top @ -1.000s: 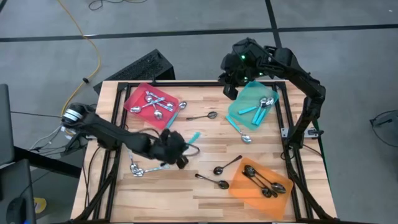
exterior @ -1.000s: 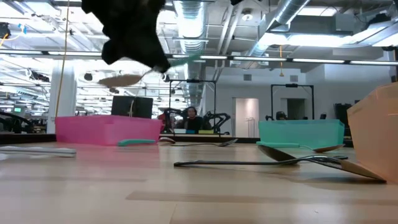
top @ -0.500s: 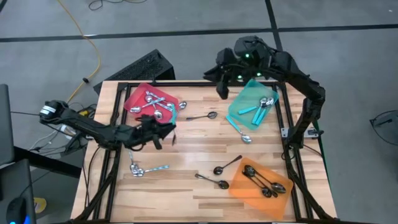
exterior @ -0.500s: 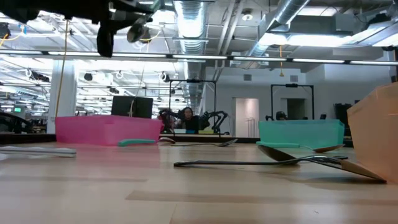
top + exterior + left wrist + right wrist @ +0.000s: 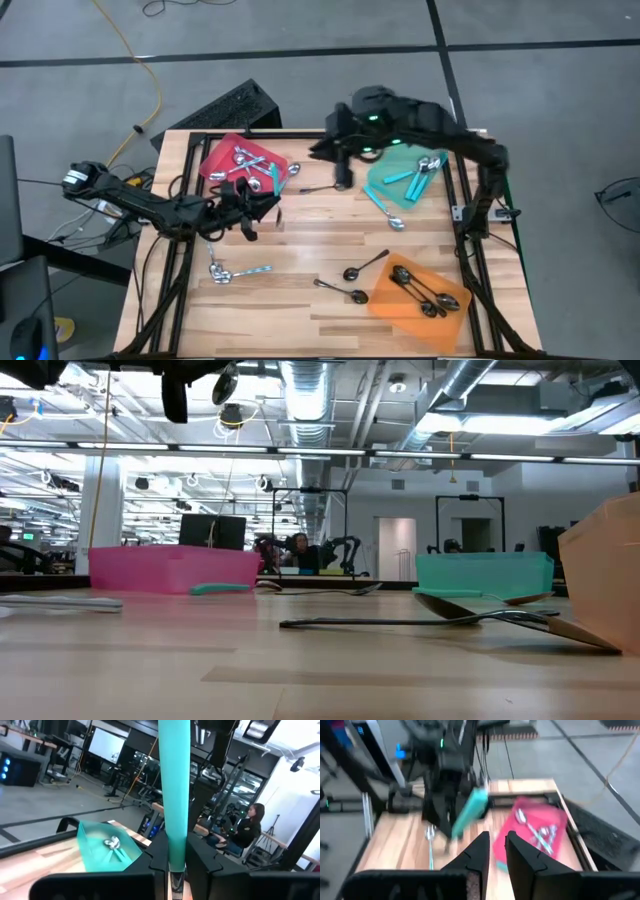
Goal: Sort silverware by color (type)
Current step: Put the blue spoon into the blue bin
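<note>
Left tool (image 5: 250, 208) hovered above the worktop (image 5: 310, 250) just near of the red tray (image 5: 243, 163), fingers (image 5: 159, 851) pinched tight on the handle of a teal-handled spoon (image 5: 174, 785); in the left wrist view the handle stood straight up between them. In the low view the spoon's bowl (image 5: 225, 384) showed high above the worktop surface.

Right tool (image 5: 338, 170) hung over the far middle of the worktop, between the red tray and the teal tray (image 5: 408, 168), close to a dark spoon (image 5: 326, 187) lying there. Fingers (image 5: 481, 851) stood slightly apart with nothing between them.

Red tray, far left: several silver spoons (image 5: 248, 165). Teal tray, far right: teal-handled spoons (image 5: 415, 176), with one more (image 5: 384, 210) lying on the worktop beside its near-left edge. Orange tray (image 5: 420, 290), near right: black spoons (image 5: 418, 290). Two black spoons (image 5: 352, 280) loose on the worktop just left of the orange tray. Near left, two silver spoons lay together.

A person (image 5: 246, 825) was seated in the room beyond.
</note>
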